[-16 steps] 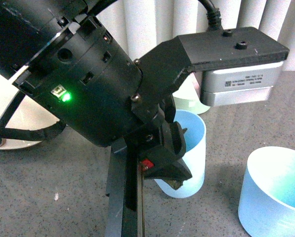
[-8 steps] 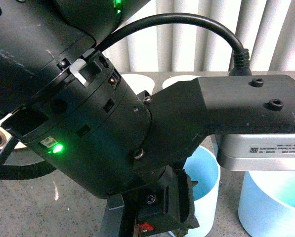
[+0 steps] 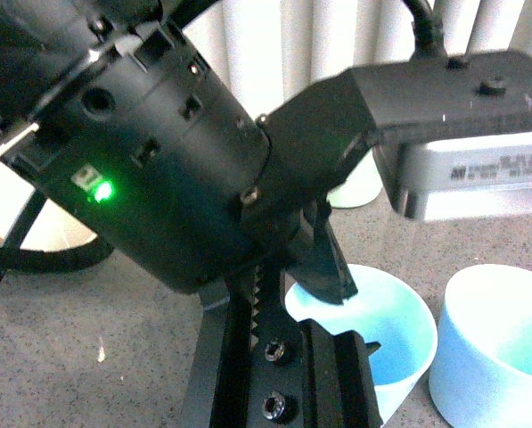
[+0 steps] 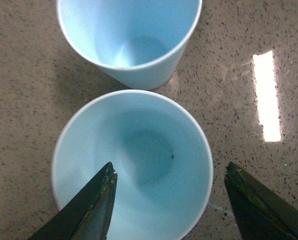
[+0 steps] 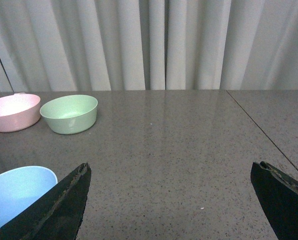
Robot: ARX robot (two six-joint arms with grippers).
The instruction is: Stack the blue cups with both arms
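Early in the job, by the look of it: no stacking done. Directly below the left pincer [image 4: 169,172], spread wide and holding nothing: one plain light-blue tapered plastic cup [image 4: 139,130], upright on the speckled tabletop [image 4: 19,75], with one finger over its mouth and the other outside its rim. Just beyond that pincer's fingertips: the second light-blue plastic cup [image 4: 129,35], also upright and empty, close beside the first, not nested. Right pincer [image 5: 171,167] likewise spread wide and empty, with bare tabletop between its fingers and the rim of one blue cup beside one finger. Well ahead of it: a shallow pink bowl [image 5: 11,112] and a shallow green bowl [image 5: 69,114], side by side. Left to do, probably: closing on one cup, lifting it, lowering it into the other.
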